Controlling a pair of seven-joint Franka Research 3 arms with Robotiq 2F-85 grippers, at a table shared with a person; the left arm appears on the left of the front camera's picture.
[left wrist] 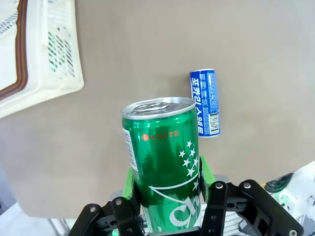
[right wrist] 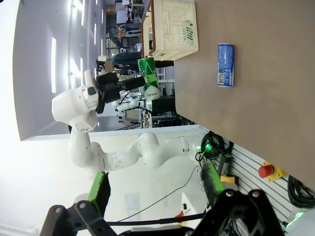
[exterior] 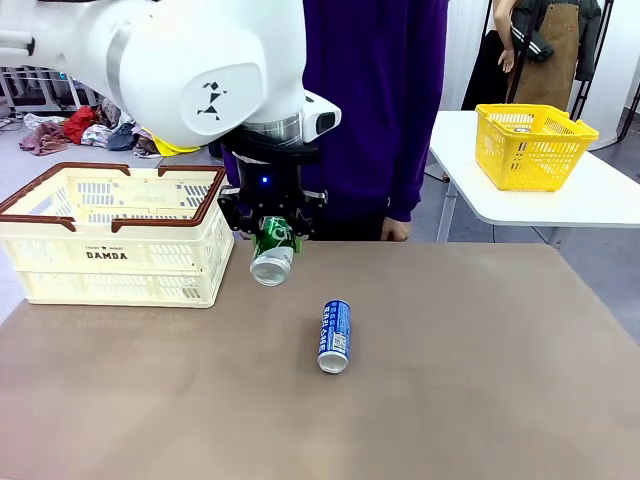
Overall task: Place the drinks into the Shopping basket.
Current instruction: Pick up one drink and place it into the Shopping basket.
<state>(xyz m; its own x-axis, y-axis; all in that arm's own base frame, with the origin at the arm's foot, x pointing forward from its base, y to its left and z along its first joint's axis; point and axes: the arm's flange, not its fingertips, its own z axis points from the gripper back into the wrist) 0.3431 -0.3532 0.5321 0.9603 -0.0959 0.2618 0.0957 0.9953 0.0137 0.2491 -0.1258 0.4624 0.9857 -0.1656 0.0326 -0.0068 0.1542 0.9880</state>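
Observation:
My left gripper [exterior: 268,232] is shut on a green drink can [exterior: 273,253], held above the table just right of the Shopping basket [exterior: 110,235]. In the left wrist view the green can [left wrist: 163,167] stands between the green pads [left wrist: 129,184], its silver top in view. A blue can [exterior: 335,335] lies on its side on the brown table, also seen in the left wrist view [left wrist: 205,102] and the right wrist view [right wrist: 226,65]. My right gripper [right wrist: 155,189] is open, away from the table, with nothing between its fingers.
A person in a purple top [exterior: 375,100] stands at the far edge of the table. A yellow mesh basket [exterior: 530,143] sits on a white table at the back right. The brown table [exterior: 480,360] has free room on its right half.

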